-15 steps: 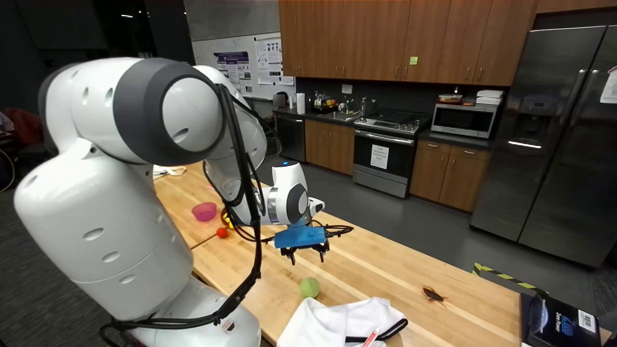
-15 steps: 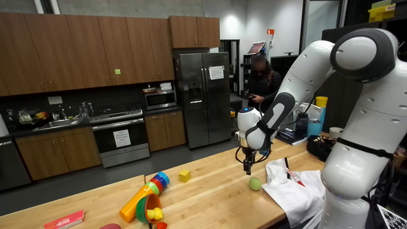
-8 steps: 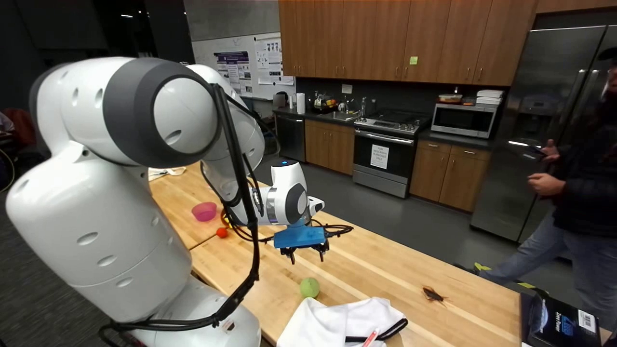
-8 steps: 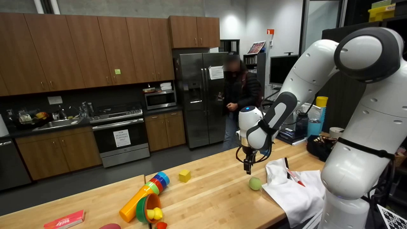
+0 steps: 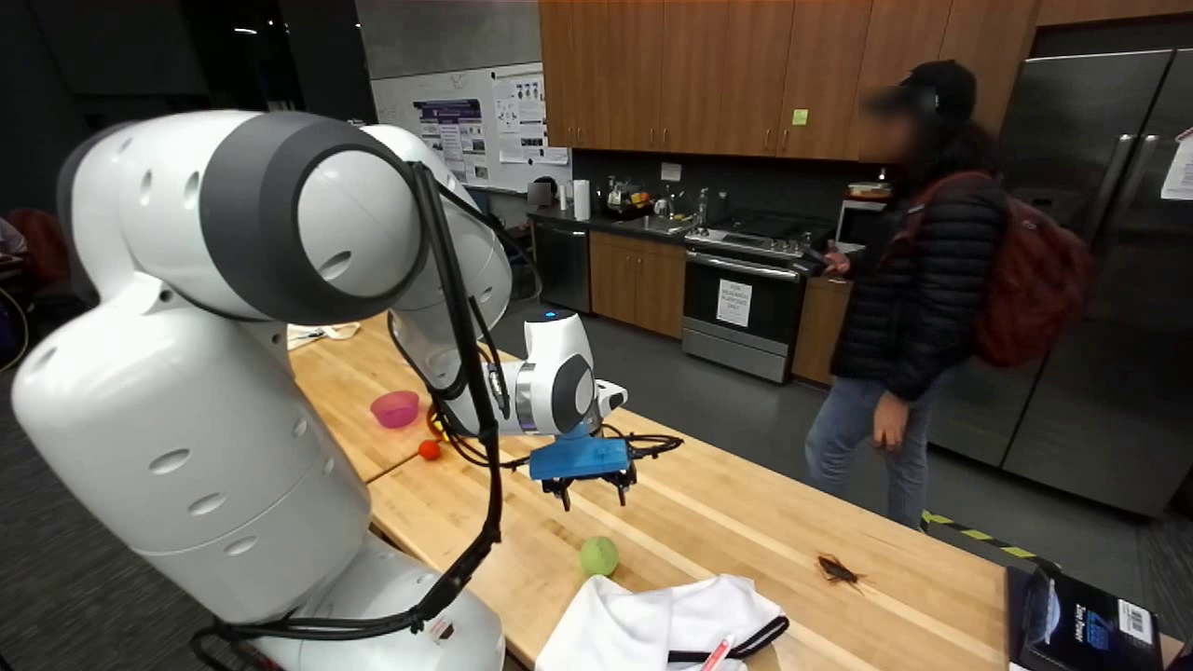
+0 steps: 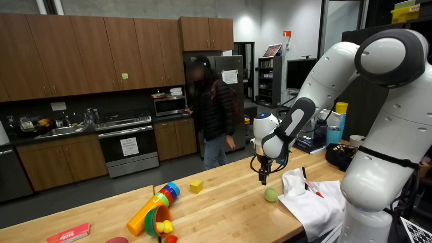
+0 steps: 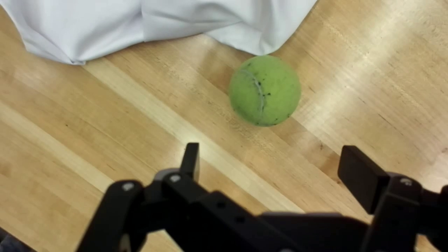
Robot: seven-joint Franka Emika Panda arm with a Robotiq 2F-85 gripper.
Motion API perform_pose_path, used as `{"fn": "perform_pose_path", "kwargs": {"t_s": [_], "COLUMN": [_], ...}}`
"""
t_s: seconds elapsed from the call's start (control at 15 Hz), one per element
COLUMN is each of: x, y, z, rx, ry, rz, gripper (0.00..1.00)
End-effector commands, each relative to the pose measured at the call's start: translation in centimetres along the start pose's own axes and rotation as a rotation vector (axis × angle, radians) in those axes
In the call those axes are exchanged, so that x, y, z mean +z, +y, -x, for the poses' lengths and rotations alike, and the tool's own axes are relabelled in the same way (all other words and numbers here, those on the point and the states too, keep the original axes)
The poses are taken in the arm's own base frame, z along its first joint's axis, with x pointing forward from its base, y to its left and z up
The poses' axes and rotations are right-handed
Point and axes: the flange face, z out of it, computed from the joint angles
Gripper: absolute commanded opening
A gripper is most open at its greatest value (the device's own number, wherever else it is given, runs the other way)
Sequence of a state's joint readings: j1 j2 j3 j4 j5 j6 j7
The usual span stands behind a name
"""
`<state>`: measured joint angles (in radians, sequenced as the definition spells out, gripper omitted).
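My gripper (image 7: 269,146) stands open above the wooden table, its two black fingers wide apart with nothing between them. A green tennis ball (image 7: 265,91) is the nearest thing; in the wrist view it lies just beyond the fingertips. In both exterior views the gripper (image 5: 595,505) hangs clear of the ball (image 5: 598,556), which rests on the table below and to one side. A crumpled white cloth (image 6: 314,206) lies close by the ball, its edge at or nearly touching it. On the cloth is a red-and-white marker (image 6: 314,188).
A yellow cube (image 6: 195,186), nested colored cups (image 6: 148,211), a green-and-orange bowl (image 6: 151,221) with a yellow piece and a red box (image 6: 69,233) lie along the table. Elsewhere sit a dark insect-like thing (image 5: 839,568) and a black box (image 5: 1086,624). A person (image 5: 941,270) stands beyond the far edge.
The upper arm shifted back slightly in the earlier half second; the gripper stays almost in place, open throughout. The person has walked past the fridge toward the stove. Ball and cloth are unmoved.
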<state>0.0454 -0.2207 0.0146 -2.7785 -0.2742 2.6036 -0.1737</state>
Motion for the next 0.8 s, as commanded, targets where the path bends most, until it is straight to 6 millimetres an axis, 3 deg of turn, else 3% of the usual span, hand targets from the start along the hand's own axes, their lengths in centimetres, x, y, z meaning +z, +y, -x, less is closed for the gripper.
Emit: {"fn": "perform_pose_path", "kwargs": {"t_s": [0.0, 0.4, 0.73], "x": [-0.3, -0.3, 1.2], "y": [0.4, 1.8, 3.3], "z": [-0.1, 0.2, 0.9], "rx": [-0.013, -0.012, 0.014], "ry": [0.017, 0.022, 0.015], "rz": [0.020, 0.119, 0.095], "gripper": [1.00, 1.00, 1.00]}}
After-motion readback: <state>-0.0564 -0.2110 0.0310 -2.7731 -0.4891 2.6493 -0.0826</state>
